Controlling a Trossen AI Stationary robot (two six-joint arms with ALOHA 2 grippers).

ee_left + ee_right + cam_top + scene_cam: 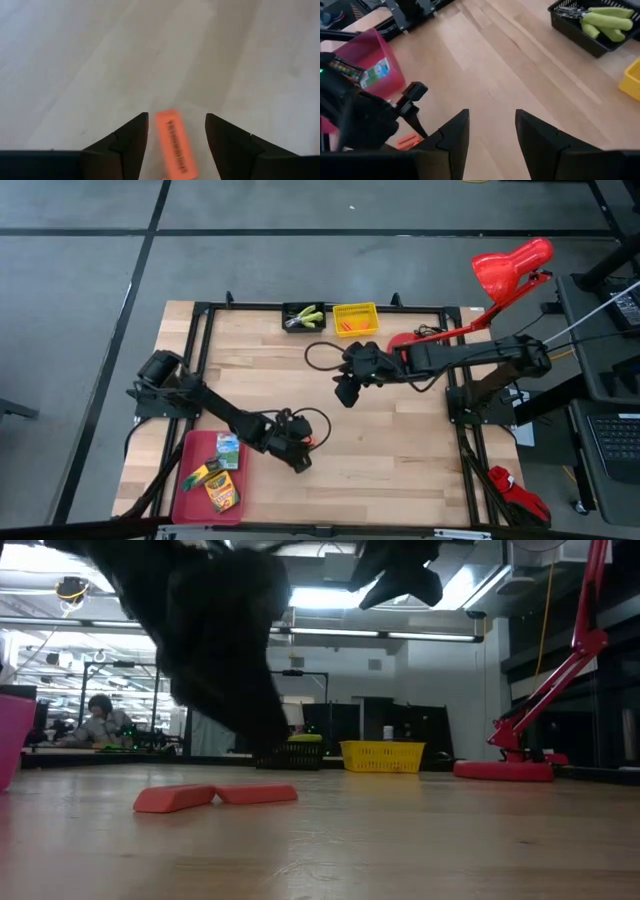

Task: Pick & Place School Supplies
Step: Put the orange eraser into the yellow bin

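While the left arm reaches low across the pale wooden table [400,460], its left gripper [176,134] points down with dark fingers spread apart, straddling a flat, oblong orange piece [175,145] that lies on the boards between them, apparently not pinched. From table height two such pieces lie end to end. Glossy crayon boxes [222,480] sit in the red tray [190,500]. The right gripper [491,131] hovers mid-table, fingers spread, empty; green-handled tools [602,20] fill the black bin [575,31].
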